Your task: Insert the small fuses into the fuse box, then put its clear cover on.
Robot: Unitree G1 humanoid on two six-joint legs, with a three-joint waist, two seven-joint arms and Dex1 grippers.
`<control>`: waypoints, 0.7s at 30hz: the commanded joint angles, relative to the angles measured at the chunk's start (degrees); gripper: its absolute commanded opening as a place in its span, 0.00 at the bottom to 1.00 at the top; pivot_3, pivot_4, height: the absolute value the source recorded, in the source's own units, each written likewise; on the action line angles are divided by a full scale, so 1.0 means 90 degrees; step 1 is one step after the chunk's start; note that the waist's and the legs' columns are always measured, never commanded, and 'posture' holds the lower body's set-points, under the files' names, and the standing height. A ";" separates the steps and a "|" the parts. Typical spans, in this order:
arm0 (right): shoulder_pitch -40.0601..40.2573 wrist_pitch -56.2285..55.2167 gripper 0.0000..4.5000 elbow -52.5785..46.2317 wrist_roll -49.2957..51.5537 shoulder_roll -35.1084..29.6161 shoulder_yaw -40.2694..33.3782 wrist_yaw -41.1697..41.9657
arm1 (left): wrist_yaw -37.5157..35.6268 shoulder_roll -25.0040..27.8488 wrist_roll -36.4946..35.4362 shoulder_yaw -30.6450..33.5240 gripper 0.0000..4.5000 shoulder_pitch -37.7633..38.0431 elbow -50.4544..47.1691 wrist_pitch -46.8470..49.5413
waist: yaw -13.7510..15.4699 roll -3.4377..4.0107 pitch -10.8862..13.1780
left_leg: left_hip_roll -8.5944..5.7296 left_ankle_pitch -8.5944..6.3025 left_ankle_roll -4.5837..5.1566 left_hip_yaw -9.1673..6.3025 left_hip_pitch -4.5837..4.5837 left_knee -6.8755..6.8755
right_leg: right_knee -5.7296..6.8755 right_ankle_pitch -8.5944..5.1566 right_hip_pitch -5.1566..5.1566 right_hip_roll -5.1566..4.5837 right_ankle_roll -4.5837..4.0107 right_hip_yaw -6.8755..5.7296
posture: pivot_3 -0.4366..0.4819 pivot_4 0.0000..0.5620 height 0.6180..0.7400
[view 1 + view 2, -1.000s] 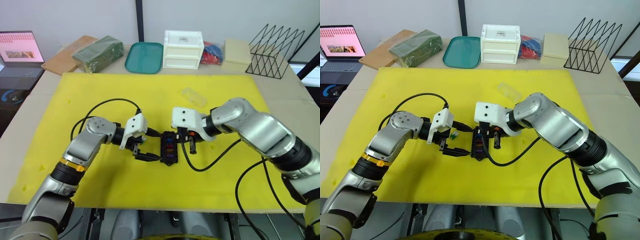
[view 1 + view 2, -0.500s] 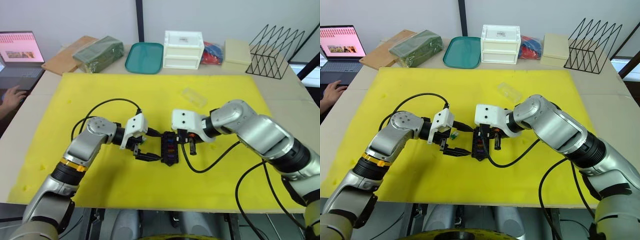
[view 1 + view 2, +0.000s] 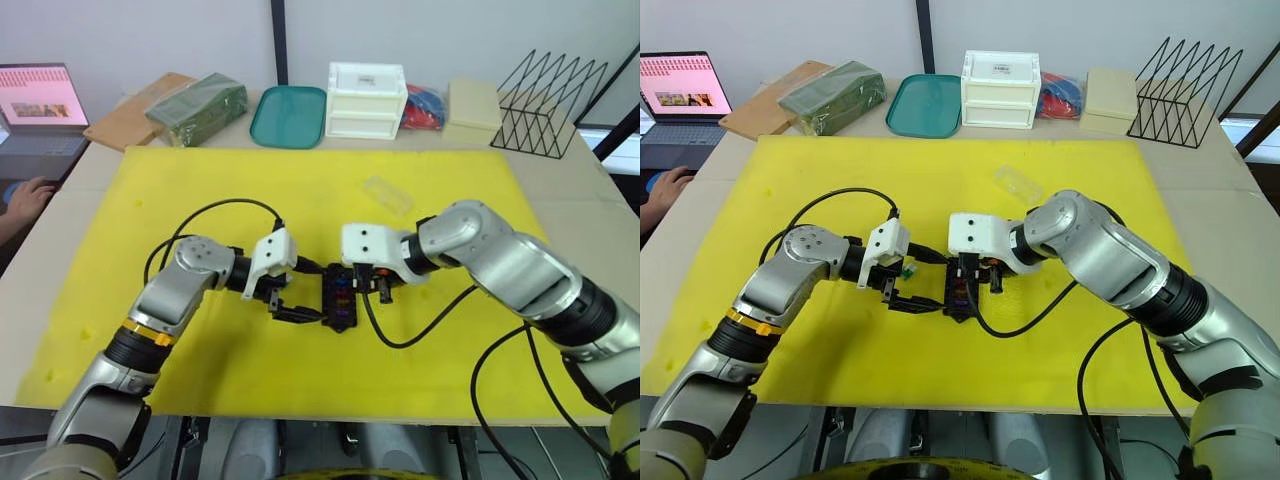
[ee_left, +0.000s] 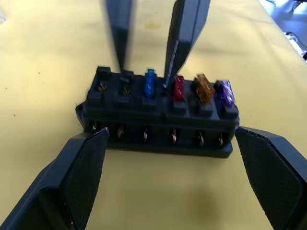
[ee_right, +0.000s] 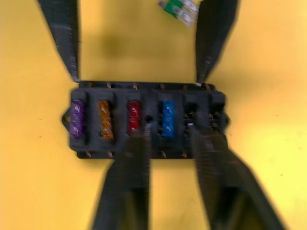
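The black fuse box lies on the yellow mat between my two grippers. In its far row sit purple, orange, red and blue small fuses, with two slots beside the blue one bare. My left gripper is open, one finger at each end of the box. From the opposite side, my right gripper hangs open over the box, nothing between its fingers. A green fuse lies loose on the mat by the left gripper. The clear cover rests farther back on the mat.
Behind the mat stand a teal tray, a white drawer box, a cream box, a black wire rack and a green pack. A laptop sits far left, with a person's hand near it.
My right gripper has opened slightly over the fuse box. A person's hand has come in at the far left. The left gripper and the box have stayed put.
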 commanded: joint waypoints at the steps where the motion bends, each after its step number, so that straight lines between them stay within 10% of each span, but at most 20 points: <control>1: -0.0112 0.0166 0.36 -0.0059 0.0141 0.0082 -0.0210 0.0083 | 0.0003 0.0015 -0.0002 0.0006 1.00 -0.0016 -0.0185 -0.0119 | 0.0000 0.0000 0.0000 | 0.0000 0.0000 0.0000 -0.0001 -0.0001 0.0000 | 0.0000 0.0000 0.0000 0.0000 0.0000 -0.0001 | 0.48 0.27 1.00; 8: -0.0158 0.0252 0.36 -0.0241 0.0539 0.0145 -0.0863 0.0118 | 0.0010 0.0020 0.0009 0.0070 1.00 -0.0031 0.0007 -0.0233 | -0.0002 0.0001 0.0001 | 0.0000 0.0000 0.0000 -0.0001 -0.0005 0.0000 | 0.0000 0.0000 -0.0004 0.0000 0.0000 -0.0001 | 0.48 0.27 1.00; 14: 0.0176 0.0133 0.01 -0.0148 0.0798 0.0351 -0.1102 0.0021 | 0.0005 0.0006 0.0037 0.0062 1.00 -0.0055 0.0135 -0.0337 | 0.0004 0.0001 0.0001 | 0.0000 0.0000 0.0000 -0.0003 -0.0005 0.0000 | 0.0000 0.0000 -0.0004 0.0000 0.0000 -0.0003 | 0.48 0.27 1.00; 21: 0.0385 -0.0060 0.01 0.0060 0.0840 0.0446 -0.1119 -0.0078 | -0.0017 0.0028 0.0054 0.0065 1.00 -0.0085 0.0209 -0.0389 | -0.0008 0.0001 0.0001 | 0.0000 0.0000 0.0000 -0.0002 -0.0005 0.0000 | 0.0001 0.0000 -0.0005 0.0000 0.0000 -0.0002 | 0.48 0.27 1.00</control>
